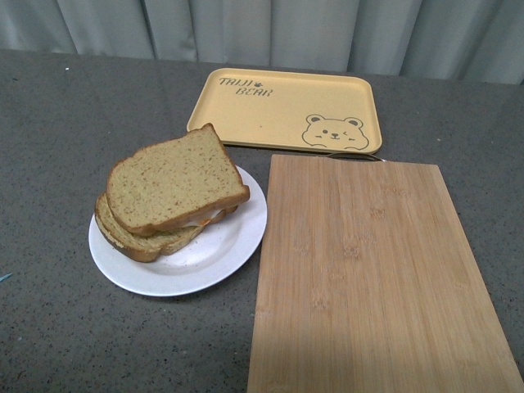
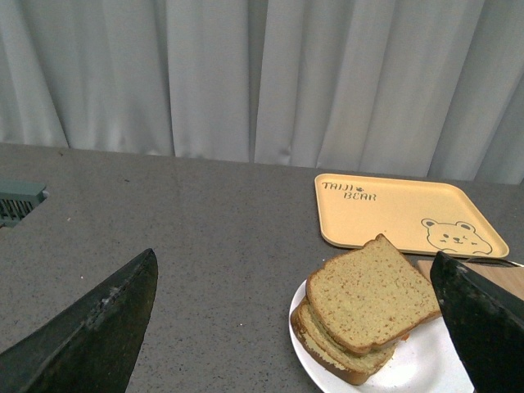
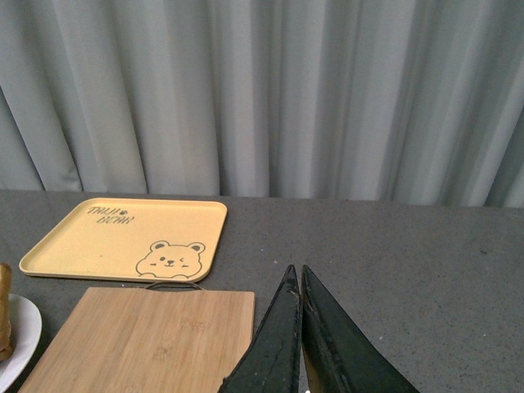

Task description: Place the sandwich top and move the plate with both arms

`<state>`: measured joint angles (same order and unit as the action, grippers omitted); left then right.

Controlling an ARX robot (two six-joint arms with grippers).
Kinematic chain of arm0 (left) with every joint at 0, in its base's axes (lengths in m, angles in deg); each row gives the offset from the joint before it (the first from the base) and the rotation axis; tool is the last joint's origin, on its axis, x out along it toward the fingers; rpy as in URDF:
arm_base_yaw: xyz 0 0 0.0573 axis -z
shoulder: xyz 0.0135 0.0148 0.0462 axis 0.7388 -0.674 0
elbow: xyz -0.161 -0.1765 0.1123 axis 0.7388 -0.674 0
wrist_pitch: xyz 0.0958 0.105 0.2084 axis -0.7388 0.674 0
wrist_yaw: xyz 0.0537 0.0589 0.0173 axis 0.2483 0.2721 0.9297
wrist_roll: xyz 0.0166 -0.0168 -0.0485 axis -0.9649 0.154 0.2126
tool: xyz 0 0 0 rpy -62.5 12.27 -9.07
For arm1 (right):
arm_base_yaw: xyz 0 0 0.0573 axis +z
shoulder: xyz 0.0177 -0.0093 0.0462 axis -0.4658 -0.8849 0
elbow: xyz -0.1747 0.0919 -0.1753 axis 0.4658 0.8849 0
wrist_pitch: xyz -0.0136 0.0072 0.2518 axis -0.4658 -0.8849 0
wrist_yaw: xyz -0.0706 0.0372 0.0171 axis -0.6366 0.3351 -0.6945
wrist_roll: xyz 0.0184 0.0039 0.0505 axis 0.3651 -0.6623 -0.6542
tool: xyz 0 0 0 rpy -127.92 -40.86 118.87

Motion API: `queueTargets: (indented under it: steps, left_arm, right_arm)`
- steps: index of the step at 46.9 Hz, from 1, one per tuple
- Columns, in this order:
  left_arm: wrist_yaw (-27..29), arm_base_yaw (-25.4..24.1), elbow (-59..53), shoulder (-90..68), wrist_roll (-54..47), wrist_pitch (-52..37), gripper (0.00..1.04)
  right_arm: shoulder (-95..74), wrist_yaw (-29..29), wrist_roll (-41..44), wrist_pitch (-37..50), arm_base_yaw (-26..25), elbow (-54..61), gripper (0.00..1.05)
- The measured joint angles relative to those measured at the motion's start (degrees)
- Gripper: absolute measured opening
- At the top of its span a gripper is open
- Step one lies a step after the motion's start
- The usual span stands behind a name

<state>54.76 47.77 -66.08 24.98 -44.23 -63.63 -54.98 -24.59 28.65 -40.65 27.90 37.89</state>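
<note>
The sandwich top (image 1: 175,179), a plain brown slice, lies on top of the stacked sandwich on the round white plate (image 1: 219,254) at the left of the table. It also shows in the left wrist view (image 2: 370,295), on the plate (image 2: 426,364). My left gripper (image 2: 296,291) is open and empty, its dark fingers (image 2: 98,327) spread wide, held above the table near the plate. My right gripper (image 3: 295,274) is shut and empty, above the grey table beside the board. Neither arm shows in the front view.
A bamboo cutting board (image 1: 372,278) lies right of the plate. A yellow bear-print tray (image 1: 286,108) sits behind both. Grey curtains hang behind the table. A grey vent-like object (image 2: 18,201) sits at the table's far left.
</note>
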Motion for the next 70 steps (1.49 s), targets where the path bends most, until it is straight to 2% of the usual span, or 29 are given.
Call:
queueTargets:
  steps: [11, 16, 23, 28, 34, 39, 42, 45, 52, 57, 70]
  left_arm:
    - [0.0, 0.0, 0.0, 0.0, 0.0, 0.0, 0.98]
    - [0.0, 0.0, 0.0, 0.0, 0.0, 0.0, 0.98]
    - [0.0, 0.0, 0.0, 0.0, 0.0, 0.0, 0.98]
    - [0.0, 0.0, 0.0, 0.0, 0.0, 0.0, 0.98]
    - [0.0, 0.0, 0.0, 0.0, 0.0, 0.0, 0.98]
    - [-0.4, -0.2, 0.3, -0.6, 0.6, 0.6, 0.98]
    - [-2.9, -1.3, 4.3, -8.5, 6.3, 11.5, 0.98]
    - [-3.9, -1.4, 5.0, -18.3, 11.8, 10.1, 0.98]
    - [-8.5, 0.6, 6.4, -36.7, 18.8, -1.2, 0.98]
    - [-10.3, 2.3, 9.7, -58.2, 24.0, -12.4, 0.98]
    - [-12.4, 3.6, 15.4, -84.2, 28.9, -21.4, 0.98]
  right_arm:
    - [3.3, 0.1, 0.0, -3.3, 0.0, 0.0, 0.01]
    - [11.8, 0.1, 0.0, -13.2, 0.0, 0.0, 0.01]
    - [13.1, 0.1, 0.1, -13.5, 0.0, 0.0, 0.03]
    - [13.1, 0.1, 0.1, -13.5, 0.0, 0.0, 0.26]
    - [13.1, 0.1, 0.1, -13.5, 0.0, 0.0, 0.43]
    - [13.1, 0.1, 0.1, -13.5, 0.0, 0.0, 0.68]
    - [13.1, 0.2, 0.1, -13.5, 0.0, 0.0, 0.83]
    - [13.1, 0.1, 0.1, -13.5, 0.0, 0.0, 0.96]
    - [13.1, 0.1, 0.1, -13.5, 0.0, 0.0, 0.95]
    - [13.1, 0.1, 0.1, -13.5, 0.0, 0.0, 0.95]
    - [13.1, 0.1, 0.1, -13.5, 0.0, 0.0, 0.95]
